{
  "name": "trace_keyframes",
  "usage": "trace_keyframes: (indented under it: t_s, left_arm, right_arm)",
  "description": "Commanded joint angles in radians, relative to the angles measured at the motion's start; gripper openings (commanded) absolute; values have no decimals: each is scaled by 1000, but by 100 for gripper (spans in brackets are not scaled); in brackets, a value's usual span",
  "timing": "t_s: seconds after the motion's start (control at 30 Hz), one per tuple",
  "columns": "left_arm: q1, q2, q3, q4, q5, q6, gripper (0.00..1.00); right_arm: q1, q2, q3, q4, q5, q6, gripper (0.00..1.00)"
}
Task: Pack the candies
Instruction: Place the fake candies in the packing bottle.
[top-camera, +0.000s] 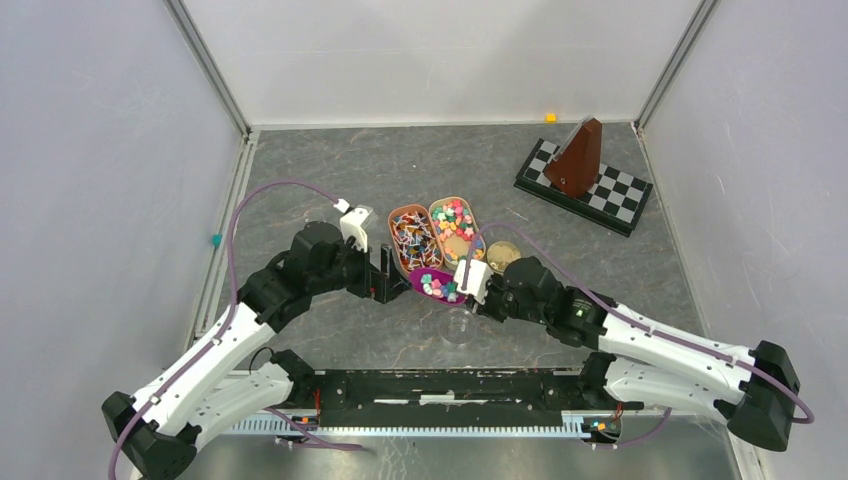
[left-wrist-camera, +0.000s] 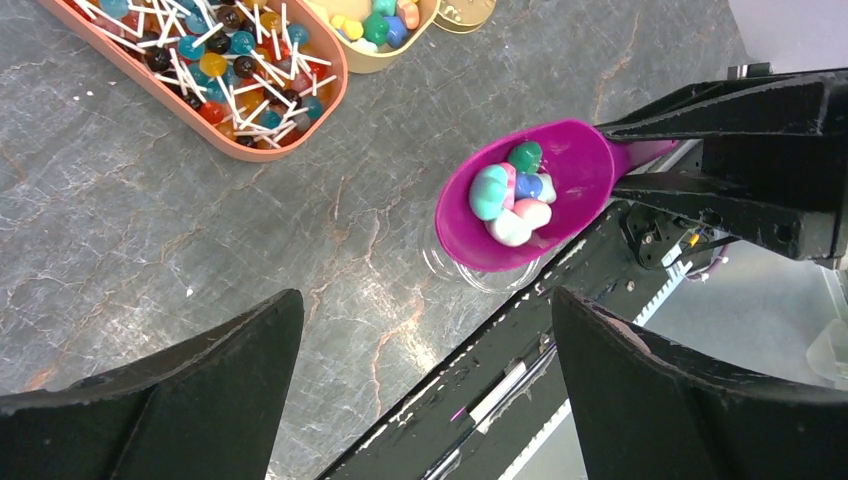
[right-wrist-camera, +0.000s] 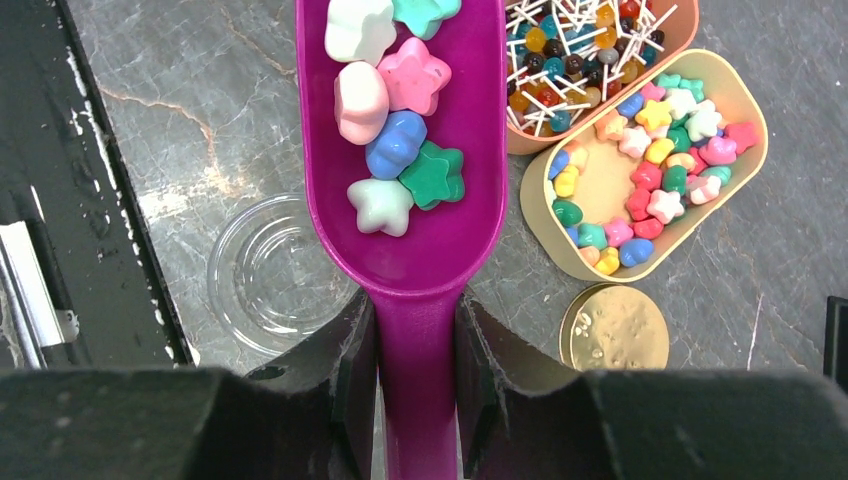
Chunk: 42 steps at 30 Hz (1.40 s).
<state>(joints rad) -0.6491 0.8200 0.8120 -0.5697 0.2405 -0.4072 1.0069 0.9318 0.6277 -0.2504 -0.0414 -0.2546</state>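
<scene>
Over the table (top-camera: 400, 170), the left tool (left-wrist-camera: 425, 320) gapes empty while the right tool (right-wrist-camera: 415, 325) grips a purple scoop (right-wrist-camera: 440, 250) by its handle, long axis toward 12 o'clock in its wrist view, the clear cup (right-wrist-camera: 270, 270) at 7 o'clock of the candies (right-wrist-camera: 400, 140) in its bowl.

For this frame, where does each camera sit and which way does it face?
Top external: above and behind the bases, looking down on the table; both arms, left gripper and right gripper show.
Left wrist: looks down past its own open fingers at the purple scoop.
Right wrist: looks down along its fingers, shut on the scoop.
Shared: both wrist views show the scoop's candies and the clear cup.
</scene>
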Motion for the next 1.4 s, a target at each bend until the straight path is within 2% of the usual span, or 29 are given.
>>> trace_keyframes:
  t_s: [0.0, 0.93, 1.17, 1.37]
  left_arm:
    - [3, 11, -2, 54, 46, -55, 100]
    - [3, 33, -22, 54, 73, -66, 100]
    - [3, 25, -14, 54, 83, -68, 100]
    - [3, -19, 22, -1, 26, -55, 100]
  right_arm:
    - [22, -58, -9, 48, -20, -43, 0]
    - [39, -320, -50, 139, -147, -15, 0]
    - [38, -290, -3, 39, -114, -8, 0]
    - [39, -265, 40, -69, -76, 40, 0]
